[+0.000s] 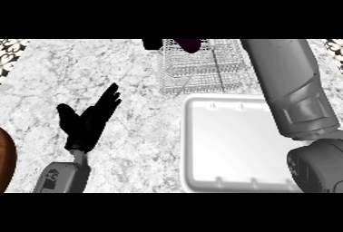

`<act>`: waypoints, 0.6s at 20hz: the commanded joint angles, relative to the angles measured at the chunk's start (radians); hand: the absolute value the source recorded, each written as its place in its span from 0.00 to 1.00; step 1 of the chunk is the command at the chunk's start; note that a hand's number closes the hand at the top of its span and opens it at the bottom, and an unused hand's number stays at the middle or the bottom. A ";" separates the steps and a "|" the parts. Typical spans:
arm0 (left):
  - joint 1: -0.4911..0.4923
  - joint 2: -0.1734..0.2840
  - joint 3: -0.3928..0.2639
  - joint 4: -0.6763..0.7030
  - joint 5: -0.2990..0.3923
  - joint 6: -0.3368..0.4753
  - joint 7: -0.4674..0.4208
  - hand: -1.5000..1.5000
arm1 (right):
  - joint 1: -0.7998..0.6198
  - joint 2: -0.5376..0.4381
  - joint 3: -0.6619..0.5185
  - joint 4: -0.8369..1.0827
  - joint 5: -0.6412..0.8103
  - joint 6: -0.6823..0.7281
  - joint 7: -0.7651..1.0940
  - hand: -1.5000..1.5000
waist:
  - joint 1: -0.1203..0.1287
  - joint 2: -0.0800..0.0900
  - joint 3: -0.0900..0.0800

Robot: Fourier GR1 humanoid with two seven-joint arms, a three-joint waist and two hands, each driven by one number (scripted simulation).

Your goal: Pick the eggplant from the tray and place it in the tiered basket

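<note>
The dark purple eggplant [190,44] shows at the view's top edge, over the far end of the wire tiered basket [201,74]. My right forearm [288,86] reaches up across the white tray [191,149] toward the basket. My right hand is cut off by the top edge, so its hold cannot be made out. Nothing lies in the tray. My left hand [87,122] rests open on the left, fingers pointing up, well apart from both tray and basket.
A brown rounded object [5,158] sticks in at the left edge. The marbled counter [87,68] stretches between my left hand and the basket. Patterned wall shows at both top corners.
</note>
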 commanded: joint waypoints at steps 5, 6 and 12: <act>0.014 0.014 0.043 0.003 0.010 0.013 0.008 0.50 | 0.205 -0.122 0.038 -0.228 -0.048 0.235 0.080 0.00 | -0.060 -0.022 0.001; -0.006 0.009 0.047 0.021 0.001 0.028 0.004 0.50 | 0.212 -0.183 0.025 -0.235 -0.072 0.320 0.074 0.00 | -0.063 -0.020 0.001; 0.083 0.014 0.040 -0.041 0.001 0.025 0.001 0.50 | 0.403 -0.296 0.035 -0.477 -0.168 0.614 0.128 0.00 | -0.086 -0.036 0.001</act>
